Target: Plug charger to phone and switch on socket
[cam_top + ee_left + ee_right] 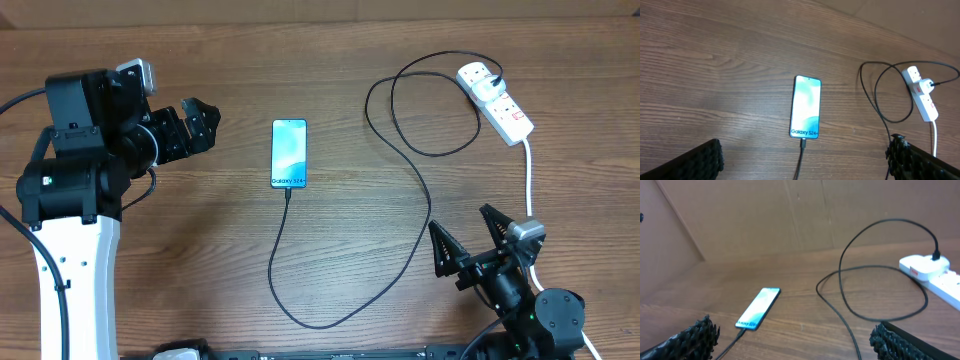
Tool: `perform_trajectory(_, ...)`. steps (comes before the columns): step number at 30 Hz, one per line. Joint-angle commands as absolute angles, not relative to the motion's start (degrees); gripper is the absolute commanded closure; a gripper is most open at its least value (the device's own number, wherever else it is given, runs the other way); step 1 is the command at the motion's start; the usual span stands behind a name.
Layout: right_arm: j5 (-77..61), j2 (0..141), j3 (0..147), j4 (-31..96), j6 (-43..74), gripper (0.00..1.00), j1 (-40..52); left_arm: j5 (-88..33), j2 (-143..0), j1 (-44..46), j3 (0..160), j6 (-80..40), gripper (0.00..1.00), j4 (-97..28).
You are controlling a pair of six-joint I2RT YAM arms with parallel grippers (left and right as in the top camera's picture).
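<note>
We take the phone [289, 153] as the reference point. It lies flat on the wooden table [180, 260], screen up and lit, with the lettered edge nearest the arm bases.

The charger [428, 215] meets the phone at the middle of that lettered edge. From there the cable runs away from the phone, curves round to the phone's right, and forms a loose loop before it reaches the socket [497, 102]. Its black plug enters a white block seated on the socket. The socket lies well to the right of the phone, slightly beyond the phone's top end. We cannot tell the switch position.

The left gripper [203, 124] sits to the left of the phone, level with its top end, near but apart. Its jaws are spread and hold nothing.

The right gripper [465, 228] sits to the right of the phone, past its lettered edge. Its jaws are spread wide and empty. The white cord [528, 180] passes just beside it.
</note>
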State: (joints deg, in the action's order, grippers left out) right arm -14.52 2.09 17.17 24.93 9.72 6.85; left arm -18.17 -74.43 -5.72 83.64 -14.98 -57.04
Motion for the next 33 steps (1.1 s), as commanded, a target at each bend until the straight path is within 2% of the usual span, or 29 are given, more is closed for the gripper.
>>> perform_trajectory(1, -13.54, 0.14, 14.31, 22.24, 8.32, 0.00, 7.18, -17.78, -74.63, -5.65, 83.42, -14.33, 0.00, -56.75)
perform_trajectory(26, -13.56, 0.14, 4.49, 1.37, 2.90, 0.00, 7.18, -17.78, -74.63, -5.65, 83.42, -14.33, 0.00, -56.75)
perform_trajectory(33, -13.56, 0.14, 3.64, 0.21, 2.63, 0.00, 7.18, -17.78, -74.63, -5.65, 83.42, -14.33, 0.00, -56.75)
